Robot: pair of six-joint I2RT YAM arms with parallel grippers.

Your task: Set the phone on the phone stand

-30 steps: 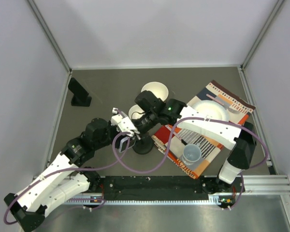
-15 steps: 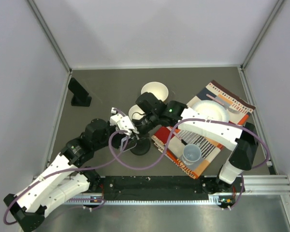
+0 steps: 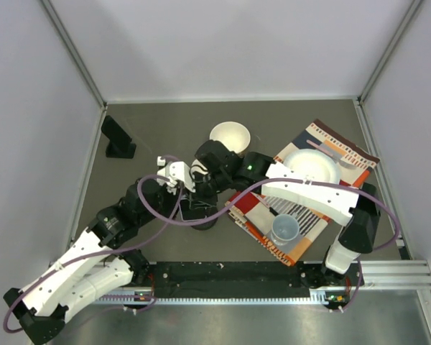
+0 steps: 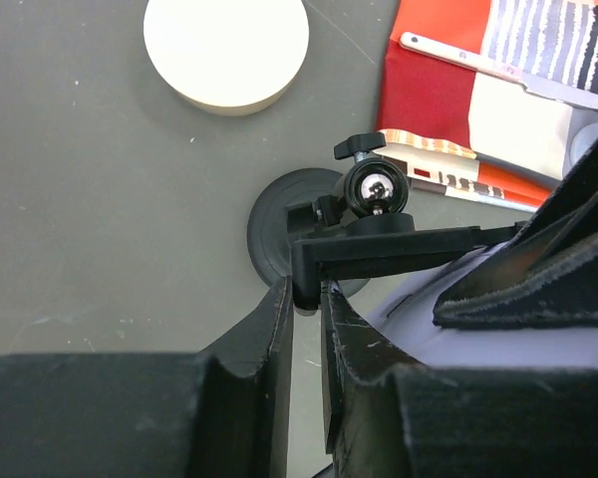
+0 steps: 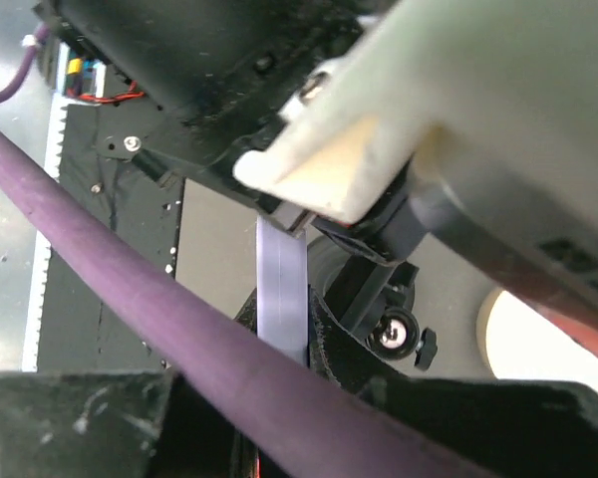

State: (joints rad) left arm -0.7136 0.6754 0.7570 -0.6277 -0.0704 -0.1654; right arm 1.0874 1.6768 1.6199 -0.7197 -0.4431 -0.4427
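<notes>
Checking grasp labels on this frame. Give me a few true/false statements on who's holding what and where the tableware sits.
1. The left gripper is pinching the black cradle arm of the phone stand. True.
2. The white bowl sits on the striped placemat. False: it is on the bare table, off the mat.
3. A clear cup stands on the placemat. True.
4. The phone lies flat on the table. False: the right gripper holds it up, edge-on, at the stand.
</notes>
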